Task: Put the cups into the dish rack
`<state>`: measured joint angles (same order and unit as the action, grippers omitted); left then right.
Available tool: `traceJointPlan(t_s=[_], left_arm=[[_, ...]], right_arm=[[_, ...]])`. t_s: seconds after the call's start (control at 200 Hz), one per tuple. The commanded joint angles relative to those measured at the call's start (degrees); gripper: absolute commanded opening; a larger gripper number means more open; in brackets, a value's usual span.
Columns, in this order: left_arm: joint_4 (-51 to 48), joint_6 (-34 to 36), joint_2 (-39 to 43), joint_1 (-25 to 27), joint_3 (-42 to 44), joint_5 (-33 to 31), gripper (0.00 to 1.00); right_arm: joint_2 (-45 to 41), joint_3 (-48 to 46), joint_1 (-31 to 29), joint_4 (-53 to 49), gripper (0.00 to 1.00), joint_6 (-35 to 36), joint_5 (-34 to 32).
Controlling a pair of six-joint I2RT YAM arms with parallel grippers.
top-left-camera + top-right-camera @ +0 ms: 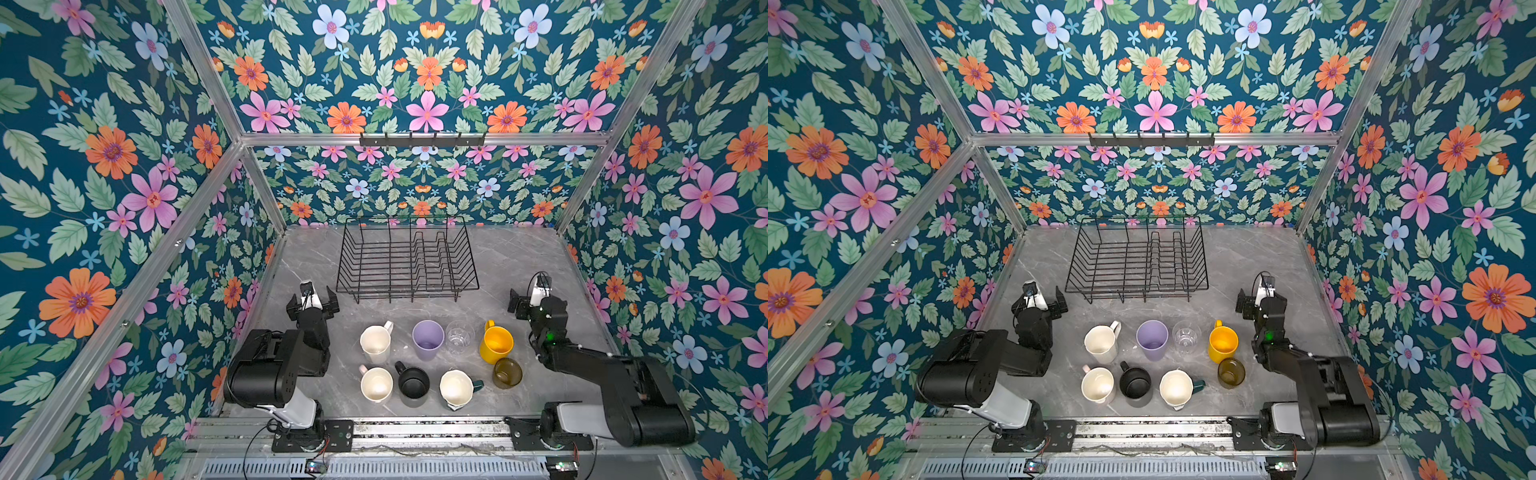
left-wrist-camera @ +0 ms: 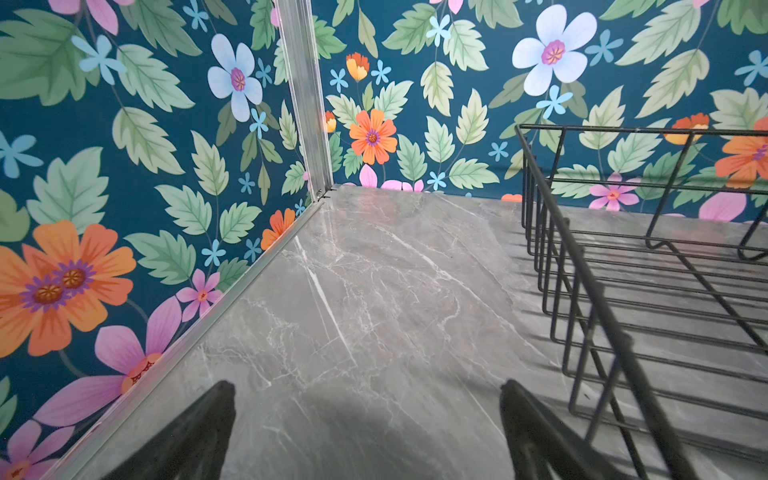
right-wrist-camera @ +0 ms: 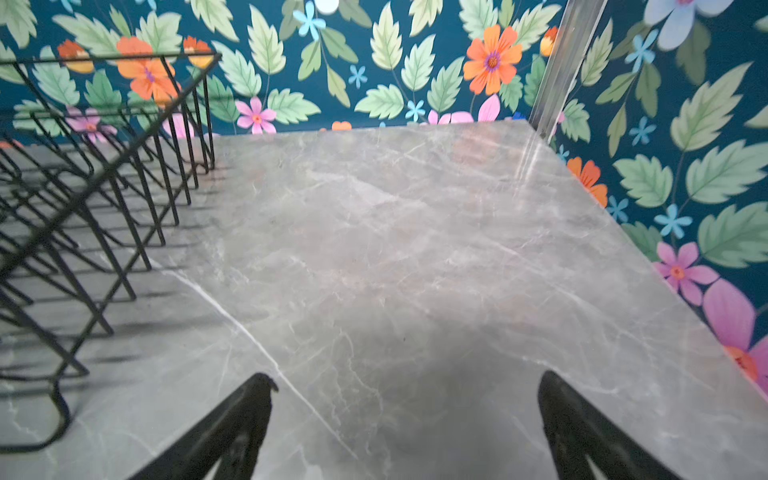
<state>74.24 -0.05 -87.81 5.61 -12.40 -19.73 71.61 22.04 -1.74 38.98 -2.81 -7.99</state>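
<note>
Eight cups stand in two rows on the grey marble table in both top views: white mug (image 1: pixel 376 343), lilac tumbler (image 1: pixel 428 338), clear glass (image 1: pixel 459 336), yellow mug (image 1: pixel 496 343), and nearer the front pale pink mug (image 1: pixel 376 384), black mug (image 1: pixel 413 383), dark green cream-lined mug (image 1: pixel 456 388), amber glass (image 1: pixel 507 372). Behind them sits the black wire dish rack (image 1: pixel 407 257) (image 2: pixel 578 249) (image 3: pixel 137 145), with nothing in it. My left gripper (image 1: pixel 312 301) (image 2: pixel 368 386) hovers open beside the rack's front left corner. My right gripper (image 1: pixel 536 297) (image 3: pixel 407 378) is open off its front right corner.
A black hook rail (image 1: pixel 422 140) hangs on the frame bar high on the back wall. Floral walls and aluminium posts (image 2: pixel 307 104) close the table on three sides. Both arm bases sit on the front rail (image 1: pixel 428 430).
</note>
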Motion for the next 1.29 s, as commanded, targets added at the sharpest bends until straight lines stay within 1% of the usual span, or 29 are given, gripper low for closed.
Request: traceJointPlan(t_s=[0.0, 0.04, 0.085, 0.12, 0.155, 0.22, 0.28, 0.38, 0.48, 0.57, 0.625, 0.69, 0.8, 0.94, 1.03, 1.13, 1.29], left_arm=[[-7.5, -1.4, 7.0, 1.0, -1.8, -9.9, 1.0], [-15.6, -4.3, 11.1, 1.0, -4.2, -12.2, 1.0], [-26.5, -10.1, 15.3, 0.9, -7.6, -14.5, 1.0], [-32.3, -12.9, 17.6, 0.8, -10.0, -14.5, 1.0], [-35.7, -14.3, 19.4, 0.8, -12.0, -13.8, 1.0], [-39.9, -14.9, 22.1, 0.8, -14.9, -10.7, 1.0], [-43.4, -14.9, 24.3, 0.8, -17.7, -7.4, 1.0], [-48.7, -13.2, 26.1, 0.7, -22.9, -2.2, 1.0], [-54.6, -11.5, 25.3, 0.6, -29.6, -0.2, 1.0], [-60.7, -9.3, 23.1, 0.3, -35.5, 2.3, 1.0], [-62.5, -8.9, 22.1, 0.2, -37.2, 4.1, 1.0], [-63.2, -9.1, 21.6, 0.1, -37.5, 6.6, 1.0], [-62.6, -9.6, 22.2, 0.1, -36.6, 11.9, 1.0], [-62.7, -9.7, 23.7, 0.1, -37.1, 16.5, 1.0], [-63.3, -9.4, 24.7, 0.1, -36.8, 17.8, 1.0], [-63.9, -9.9, 25.6, 0.1, -36.6, 18.8, 1.0], [-64.3, -9.6, 26.3, 0.1, -36.7, 19.9, 1.0]], right_arm=[[-5.6, 7.6, -0.2, -23.2, 0.99, -4.8, -2.8], [-7.2, 10.3, -0.1, -27.8, 0.99, -6.9, -2.3], [-8.9, 13.2, -0.1, -33.2, 0.99, -12.2, -2.2], [-10.3, 15.4, -0.2, -38.4, 0.99, -18.3, -2.8], [-11.2, 16.4, 0.0, -40.4, 0.99, -20.4, -1.7], [-13.5, 17.5, 0.2, -42.9, 0.99, -18.1, 7.1], [-15.3, 17.9, 0.2, -43.8, 0.99, -17.7, 11.9], [-16.6, 20.4, 0.2, -47.3, 0.98, -17.0, 15.3], [-15.4, 24.5, 0.2, -51.8, 0.95, -16.7, 18.5], [-12.3, 29.0, 0.2, -55.6, 0.91, -16.7, 22.8], [-10.0, 31.9, 0.0, -57.8, 0.89, -16.8, 25.2], [-6.8, 35.3, -0.7, -60.4, 0.87, -16.5, 26.5], [-1.1, 40.5, -2.3, -64.0, 0.84, -15.7, 26.5], [6.1, 46.8, -5.1, -67.7, 0.81, -14.9, 26.5], [10.3, 49.0, -6.4, -68.1, 0.78, -14.9, 26.4], [14.5, 51.5, -7.1, -69.0, 0.75, -14.8, 24.6], [19.2, 54.4, -7.8, -68.7, 0.71, -13.6, 22.1]])
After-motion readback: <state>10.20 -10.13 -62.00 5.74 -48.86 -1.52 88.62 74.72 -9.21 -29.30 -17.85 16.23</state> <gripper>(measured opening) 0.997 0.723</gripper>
